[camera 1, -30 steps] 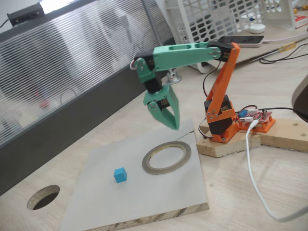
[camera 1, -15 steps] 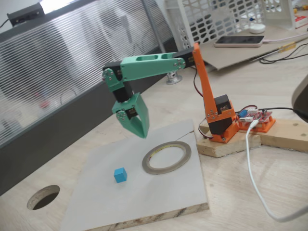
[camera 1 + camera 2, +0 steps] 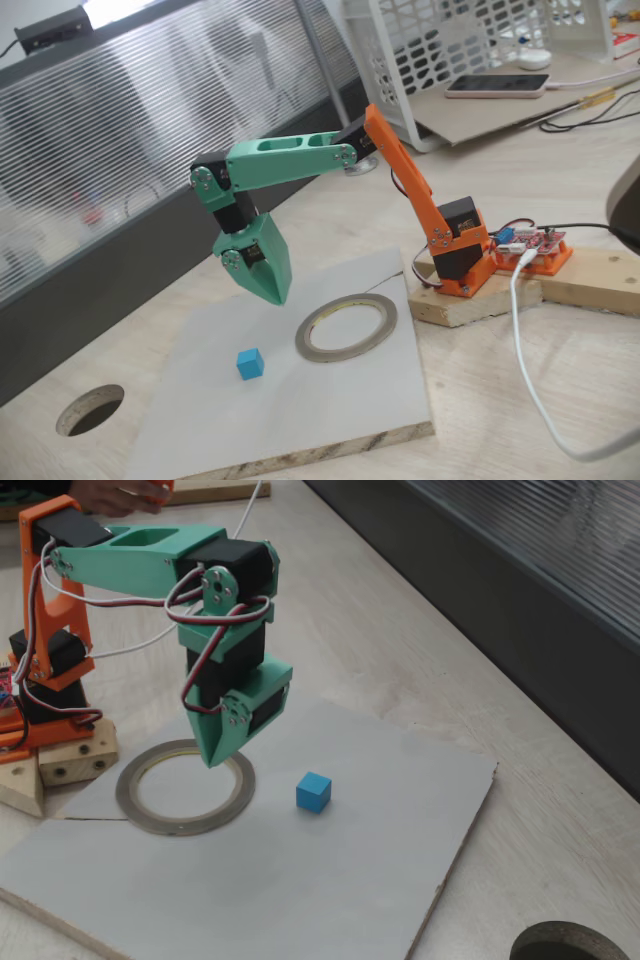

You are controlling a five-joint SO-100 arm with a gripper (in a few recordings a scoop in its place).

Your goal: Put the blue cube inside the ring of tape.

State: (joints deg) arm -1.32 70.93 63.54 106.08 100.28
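Hand (image 3: 272, 292), green, fingers pressed together, hangs above white board between small sky-blue cube (image 3: 250, 363) and flat grey-tan tape ring (image 3: 346, 327).

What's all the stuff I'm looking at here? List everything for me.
blue cube: one, sky blue, on the grey board, apart from the tape.
ring of tape: one, grey-tan, flat on the board, nothing inside it.
board: one, pale grey, on the wooden table.
round hole: one, dark, in the table beside the board.
basket: one, white, at the back.
phone: one, pale, by the basket.
circuit board: one, red, on a wooden block.
white cable: one, trailing across the table.
arm: one, orange and green, base on the wooden block.
pincer: one, green, pointing down above the board, holding nothing.
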